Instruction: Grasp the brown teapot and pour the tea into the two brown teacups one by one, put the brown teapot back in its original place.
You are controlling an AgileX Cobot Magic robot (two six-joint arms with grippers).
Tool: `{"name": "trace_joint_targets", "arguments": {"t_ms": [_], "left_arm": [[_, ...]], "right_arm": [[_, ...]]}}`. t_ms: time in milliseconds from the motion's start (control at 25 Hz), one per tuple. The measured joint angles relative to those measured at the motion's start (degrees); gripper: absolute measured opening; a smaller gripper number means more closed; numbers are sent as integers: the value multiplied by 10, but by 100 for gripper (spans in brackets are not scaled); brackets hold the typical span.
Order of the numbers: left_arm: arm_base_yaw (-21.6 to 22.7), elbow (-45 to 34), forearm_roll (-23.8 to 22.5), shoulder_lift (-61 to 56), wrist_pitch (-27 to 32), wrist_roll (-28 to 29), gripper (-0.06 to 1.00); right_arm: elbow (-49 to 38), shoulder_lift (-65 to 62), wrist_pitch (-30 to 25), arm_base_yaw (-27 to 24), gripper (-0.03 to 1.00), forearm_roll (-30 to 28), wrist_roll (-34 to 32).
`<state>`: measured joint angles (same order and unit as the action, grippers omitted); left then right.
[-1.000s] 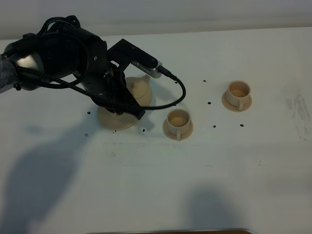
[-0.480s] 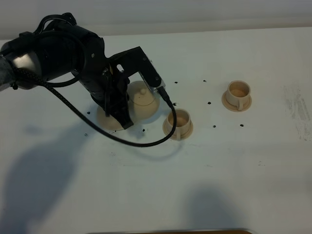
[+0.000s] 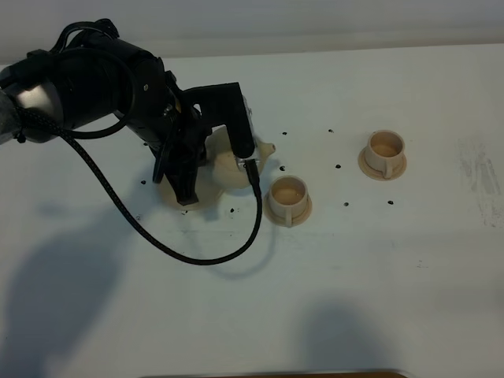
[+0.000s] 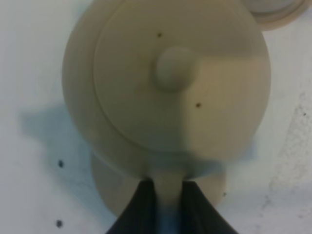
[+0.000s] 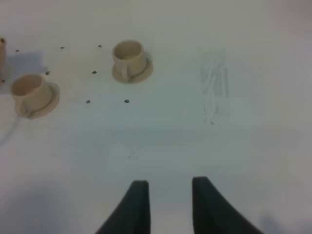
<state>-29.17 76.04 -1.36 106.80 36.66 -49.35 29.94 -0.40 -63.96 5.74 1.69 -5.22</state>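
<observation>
Open counter (image 3: 354, 276) in front and right.
Two teacups (image 3: 288, 198) (image 3: 384, 151) stand apart; a trailing cable (image 3: 197, 256) lies beside the teapot (image 3: 232, 165).

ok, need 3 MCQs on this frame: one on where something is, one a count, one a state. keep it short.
1. Where does the brown teapot point its spout?
A. Toward the nearer teacup
B. Toward the left table edge
C. Straight at the camera

2. How many teacups stand on saucers?
A. One
B. Two
C. Three

3. What is the left gripper doing?
A. Hanging open above the table
B. Shut on a teacup
C. Shut on the teapot's handle

Answers:
1. A: in the high view the spout sticks out to the right, with the nearer teacup just beyond it.
2. B: the nearer teacup and the farther teacup, each on its saucer.
3. C: the left wrist view shows its fingers pinching the handle.
</observation>
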Motion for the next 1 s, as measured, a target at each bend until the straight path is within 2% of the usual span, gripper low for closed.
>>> {"name": "trace_joint_targets", "arguments": {"t_ms": [360,640,1000], "left_arm": [[1,0,0,0,-5,-124,9],[8,0,-6,0,-14,-150,9],[10,0,-15,0,-29,-216,9]], "right_arm": [[0,0,0,0,23,0,1],[0,0,0,0,23,0,1],[0,0,0,0,23,0,0]]}}
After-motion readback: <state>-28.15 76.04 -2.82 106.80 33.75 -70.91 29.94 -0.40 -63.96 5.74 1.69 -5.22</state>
